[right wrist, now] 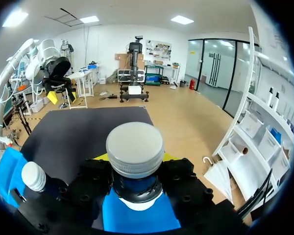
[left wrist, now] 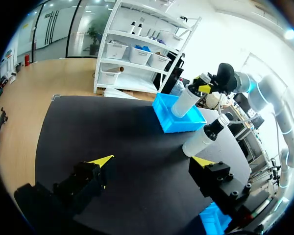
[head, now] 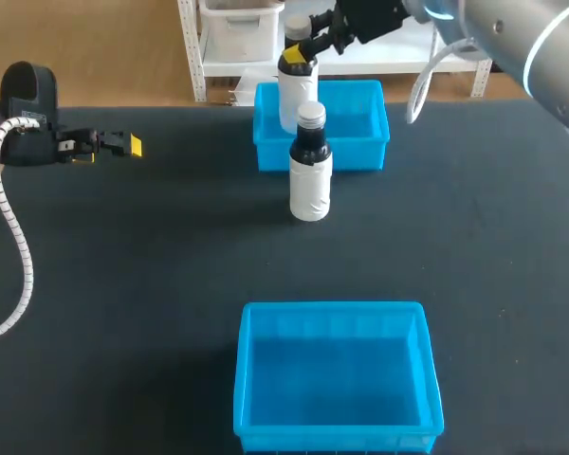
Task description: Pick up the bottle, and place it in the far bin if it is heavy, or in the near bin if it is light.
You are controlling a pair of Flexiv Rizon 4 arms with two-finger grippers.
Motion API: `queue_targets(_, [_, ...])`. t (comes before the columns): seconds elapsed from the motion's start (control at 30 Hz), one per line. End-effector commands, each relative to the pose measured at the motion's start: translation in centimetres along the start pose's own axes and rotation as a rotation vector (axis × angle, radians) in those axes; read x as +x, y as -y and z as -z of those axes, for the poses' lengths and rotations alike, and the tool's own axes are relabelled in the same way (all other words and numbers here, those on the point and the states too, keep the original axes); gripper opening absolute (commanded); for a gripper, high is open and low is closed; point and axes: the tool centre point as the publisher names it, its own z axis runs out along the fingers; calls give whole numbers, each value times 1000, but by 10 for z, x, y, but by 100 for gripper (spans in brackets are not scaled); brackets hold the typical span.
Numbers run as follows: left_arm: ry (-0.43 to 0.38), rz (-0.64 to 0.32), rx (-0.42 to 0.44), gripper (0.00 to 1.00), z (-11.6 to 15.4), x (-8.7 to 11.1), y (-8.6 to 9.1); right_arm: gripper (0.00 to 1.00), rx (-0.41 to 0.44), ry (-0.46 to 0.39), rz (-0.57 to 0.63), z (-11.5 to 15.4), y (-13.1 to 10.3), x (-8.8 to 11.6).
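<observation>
My right gripper is shut on the neck of a white bottle with a grey cap and holds it upright over the left part of the far blue bin. In the right wrist view its cap sits between my fingers. A second, similar bottle stands on the black table just in front of that bin. The near blue bin has nothing in it. At the table's far left, my left gripper is open and holds nothing; ahead of it are the held bottle and the standing bottle.
Apart from the standing bottle, the black mat lies bare between the two bins and to both sides. My left arm's white cable hangs along the left edge. The standing bottle is close to the far bin's front wall.
</observation>
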Motion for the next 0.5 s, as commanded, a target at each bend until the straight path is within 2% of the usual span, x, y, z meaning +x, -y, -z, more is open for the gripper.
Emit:
queue_targets(0.03, [0,0,0,100,0,0,0,0,-61,0,-5,-9,14,-3])
queue_targets(0.5, [0,0,0,100,0,0,0,0,-63,2,-32,-27,15,6])
